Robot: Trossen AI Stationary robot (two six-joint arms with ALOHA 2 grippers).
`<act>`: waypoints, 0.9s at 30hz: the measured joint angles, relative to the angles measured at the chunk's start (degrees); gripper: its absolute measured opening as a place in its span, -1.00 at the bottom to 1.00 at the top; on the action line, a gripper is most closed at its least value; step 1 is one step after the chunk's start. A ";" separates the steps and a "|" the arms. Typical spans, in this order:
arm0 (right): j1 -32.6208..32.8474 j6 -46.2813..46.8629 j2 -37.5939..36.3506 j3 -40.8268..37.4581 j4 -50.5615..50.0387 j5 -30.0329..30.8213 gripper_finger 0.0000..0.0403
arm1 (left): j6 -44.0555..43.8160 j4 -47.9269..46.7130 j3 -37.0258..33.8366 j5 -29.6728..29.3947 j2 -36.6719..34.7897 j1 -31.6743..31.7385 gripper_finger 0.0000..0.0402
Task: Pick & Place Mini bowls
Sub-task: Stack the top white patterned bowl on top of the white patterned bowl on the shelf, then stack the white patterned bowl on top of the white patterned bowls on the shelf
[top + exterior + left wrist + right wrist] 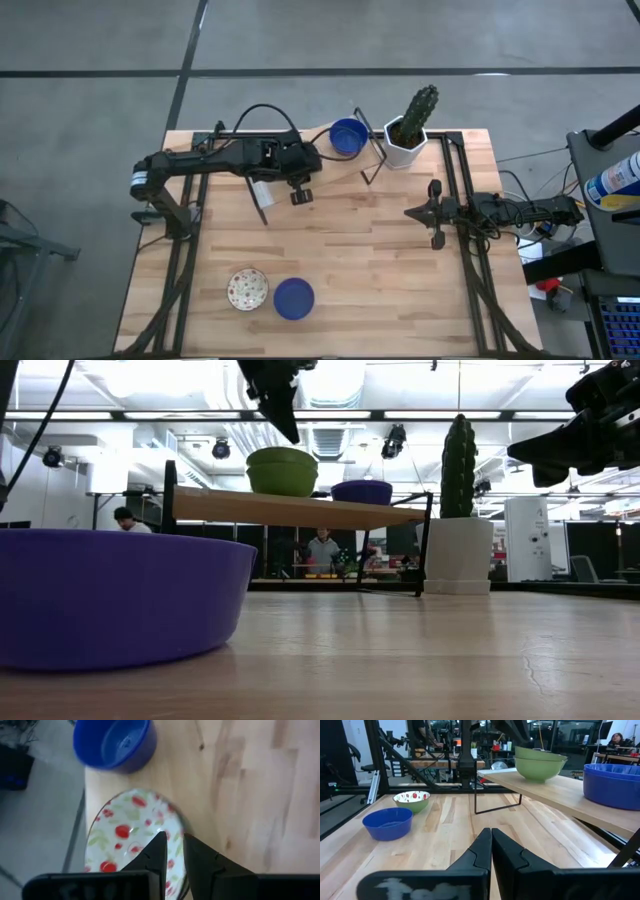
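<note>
No readable text, no brand marks, no numbers, no signs anywhere, label on the bottle at the high view's right edge too small to read

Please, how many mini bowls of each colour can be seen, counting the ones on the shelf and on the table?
Blue bowls: 2 (shelf blue bowl, table blue bowl)
Patterned bowls: 3 (table patterned bowl, two stacked shelf patterned bowls)
Total: 5
</note>
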 joint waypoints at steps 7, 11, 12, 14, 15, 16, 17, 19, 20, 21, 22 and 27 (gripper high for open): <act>0.02 0.09 0.00 0.00 0.01 0.00 -0.96 | -2.17 -3.31 -1.42 -1.56 0.26 -0.14 -0.71; 0.02 0.06 0.00 0.00 0.01 0.00 -0.96 | -2.65 -2.94 -1.88 -1.30 0.28 -0.17 -0.71; 0.00 0.09 0.00 0.00 0.01 0.00 -0.96 | -2.71 -2.89 -1.88 -1.29 0.28 -0.17 -0.71; 0.01 0.00 0.00 0.00 0.00 0.01 -0.96 | -2.73 -2.68 -1.88 -1.31 0.28 -0.24 -0.71; 0.00 0.04 0.00 0.00 0.01 0.00 -0.96 | -2.73 -2.56 -1.88 -1.43 0.20 -0.26 -0.71; 0.00 0.09 0.00 0.00 0.00 0.00 -0.96 | -2.73 -2.54 -1.85 -1.66 0.15 -0.27 -0.71; 0.01 0.05 0.00 0.00 0.01 0.00 -0.96 | -2.85 -2.67 -1.68 -1.85 0.02 -0.28 -0.71; 0.01 0.02 0.00 0.00 0.00 0.00 -0.96 | -3.63 -2.94 -1.09 -1.91 -0.24 -0.47 -0.71; 0.00 0.09 0.00 0.00 0.00 0.00 -0.96 | -4.21 -3.26 -0.73 -1.98 -0.49 -0.70 -0.71; 0.02 0.07 0.00 0.00 0.00 0.00 -0.96 | -4.73 -3.76 -0.45 -1.99 -0.78 -1.05 -0.71; 0.00 0.00 0.00 0.00 0.02 0.00 -0.96 | -5.27 -4.48 -0.25 -1.95 -1.11 -1.55 -0.71; 0.02 0.00 0.02 0.00 0.01 0.00 -0.96 | -10.52 -7.48 0.04 -0.92 -3.09 -5.50 -0.71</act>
